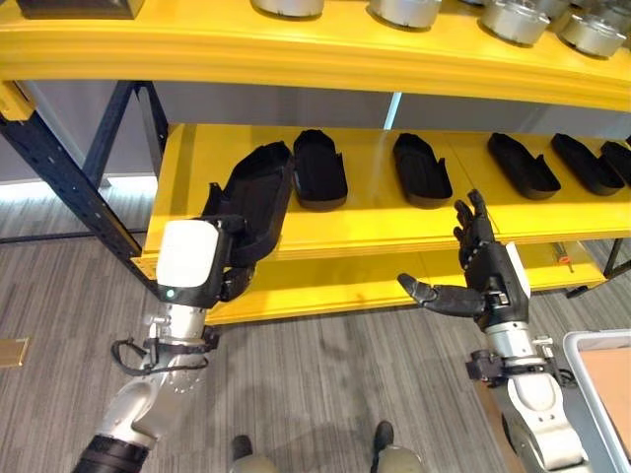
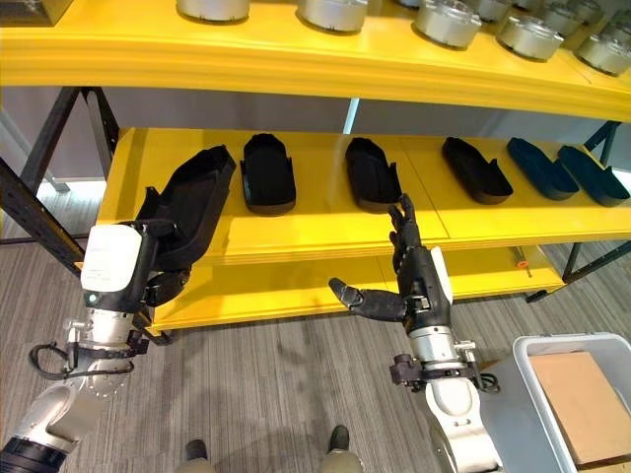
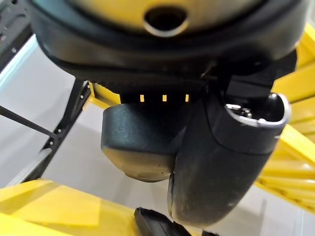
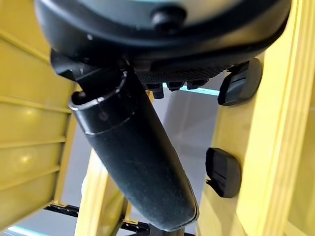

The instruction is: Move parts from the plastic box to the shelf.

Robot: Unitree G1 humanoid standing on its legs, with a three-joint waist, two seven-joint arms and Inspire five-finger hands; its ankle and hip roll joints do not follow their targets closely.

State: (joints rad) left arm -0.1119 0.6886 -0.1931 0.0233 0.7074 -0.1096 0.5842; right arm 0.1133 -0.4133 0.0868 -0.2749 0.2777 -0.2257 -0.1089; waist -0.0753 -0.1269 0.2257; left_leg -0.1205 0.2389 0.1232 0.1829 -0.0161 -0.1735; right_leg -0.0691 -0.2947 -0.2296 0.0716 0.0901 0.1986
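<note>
My left hand (image 1: 229,264) is shut on a long black tray-shaped part (image 1: 258,192). It holds the part tilted over the left end of the yellow middle shelf (image 1: 375,222), with the far end above the shelf board. Several more black parts lie in a row on that shelf, the nearest (image 1: 320,168) just right of the held one, then another (image 1: 422,168) and one farther right (image 1: 523,165). In front of the shelf edge my right hand (image 1: 483,268) is open and holds nothing, fingers straight up and thumb (image 4: 138,162) stuck out to the left.
Round metal parts (image 1: 513,20) stand on the top shelf. A grey plastic box (image 2: 537,355) with a brown cardboard sheet (image 2: 582,394) inside sits at the lower right on the floor. A dark blue shelf post (image 1: 59,177) slants at the left. A lower yellow shelf (image 1: 325,281) runs beneath.
</note>
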